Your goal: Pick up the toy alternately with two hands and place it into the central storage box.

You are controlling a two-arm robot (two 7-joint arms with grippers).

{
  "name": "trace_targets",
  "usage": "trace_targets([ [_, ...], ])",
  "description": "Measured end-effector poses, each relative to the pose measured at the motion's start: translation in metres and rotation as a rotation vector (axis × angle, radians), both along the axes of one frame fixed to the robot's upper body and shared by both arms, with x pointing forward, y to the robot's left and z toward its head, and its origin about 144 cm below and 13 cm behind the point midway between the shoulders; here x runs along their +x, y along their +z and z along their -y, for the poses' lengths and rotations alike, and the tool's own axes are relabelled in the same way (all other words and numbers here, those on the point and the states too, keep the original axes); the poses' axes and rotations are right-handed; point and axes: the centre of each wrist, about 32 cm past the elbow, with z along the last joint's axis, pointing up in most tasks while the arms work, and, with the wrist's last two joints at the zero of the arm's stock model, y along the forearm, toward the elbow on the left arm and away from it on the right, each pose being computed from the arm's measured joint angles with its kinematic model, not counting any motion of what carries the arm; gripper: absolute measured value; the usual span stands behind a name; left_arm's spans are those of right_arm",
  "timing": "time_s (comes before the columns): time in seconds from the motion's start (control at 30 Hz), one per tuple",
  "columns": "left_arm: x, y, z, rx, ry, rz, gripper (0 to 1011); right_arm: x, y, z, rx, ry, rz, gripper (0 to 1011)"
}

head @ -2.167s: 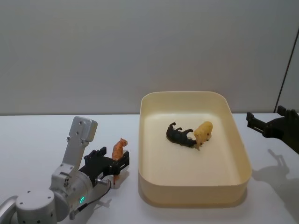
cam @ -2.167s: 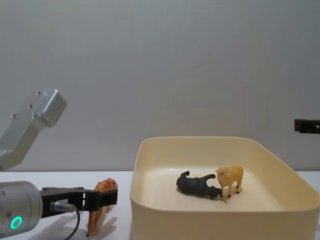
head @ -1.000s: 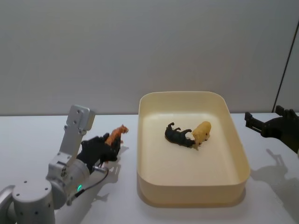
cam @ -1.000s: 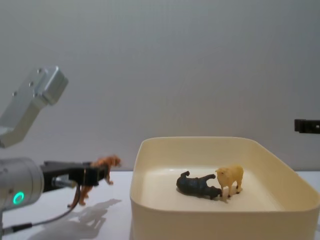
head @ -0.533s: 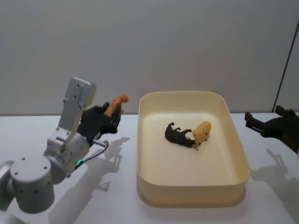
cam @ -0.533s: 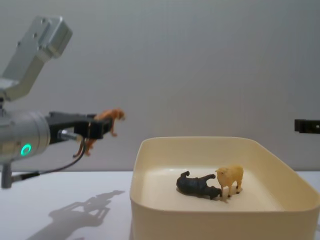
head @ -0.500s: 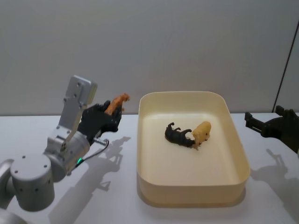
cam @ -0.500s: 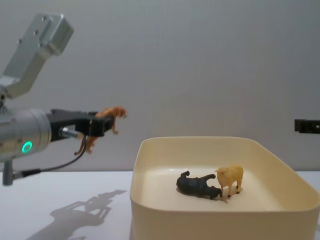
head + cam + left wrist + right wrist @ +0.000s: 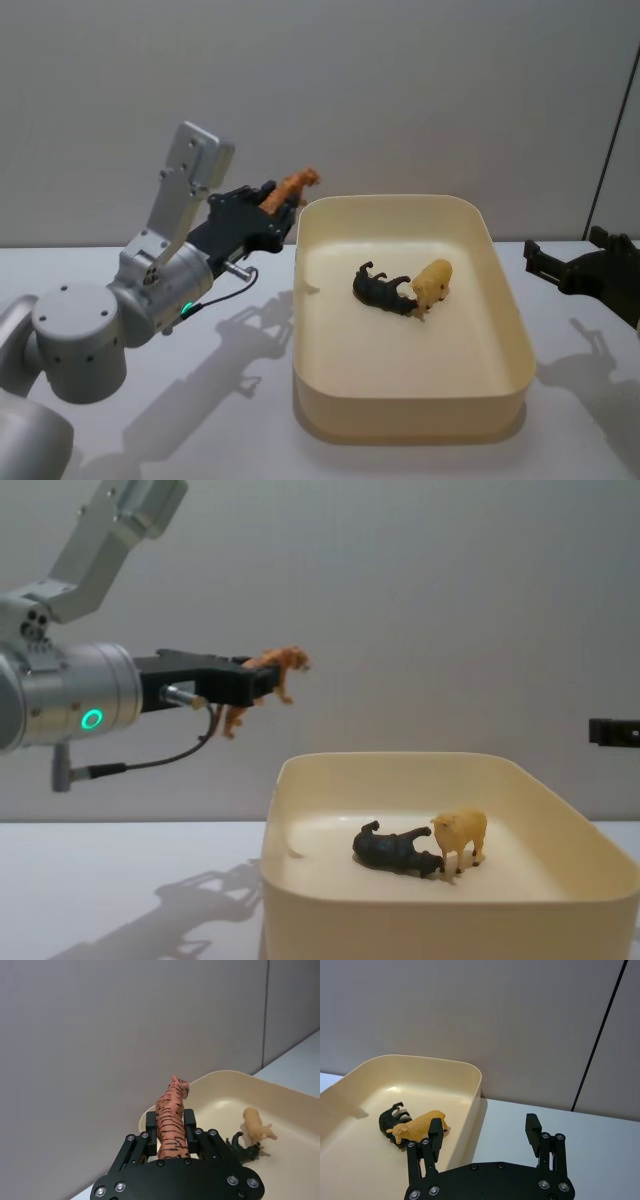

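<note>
An orange striped tiger toy [image 9: 290,189] [image 9: 270,676] [image 9: 171,1125] is held high in the air by my left gripper [image 9: 268,213] [image 9: 250,680] [image 9: 170,1132], shut on it, just left of the storage box's far left corner. The cream-yellow storage box [image 9: 505,385] [image 9: 300,900] [image 9: 470,1072] sits mid-table holding a black animal figure [image 9: 382,290] [image 9: 395,848] lying on its side and a tan sheep [image 9: 432,283] [image 9: 460,835] beside it. My right gripper [image 9: 565,270] [image 9: 485,1137] hovers open at the right, past the box's right wall.
White tabletop [image 9: 230,400] lies around the box, with the left arm's shadow across it. A plain grey wall [image 9: 400,100] stands behind.
My left gripper has lifted the tiger from the table and carried it up and rightward toward the box's left rim. The right arm has stayed still.
</note>
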Motion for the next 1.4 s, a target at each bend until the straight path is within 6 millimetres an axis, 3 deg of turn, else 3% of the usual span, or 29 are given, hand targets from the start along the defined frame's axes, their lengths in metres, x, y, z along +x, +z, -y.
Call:
trace_targets([
  [1.1, 0.075, 0.019, 0.02, 0.118, -0.487, -0.03, 293, 0.0, 0.0, 0.0, 0.0, 0.0, 0.0, 1001],
  [1.4, 0.086, 0.022, 0.025, 0.155, -0.55, -0.037, 518, 0.0, 0.0, 0.0, 0.0, 0.0, 0.0, 1001],
])
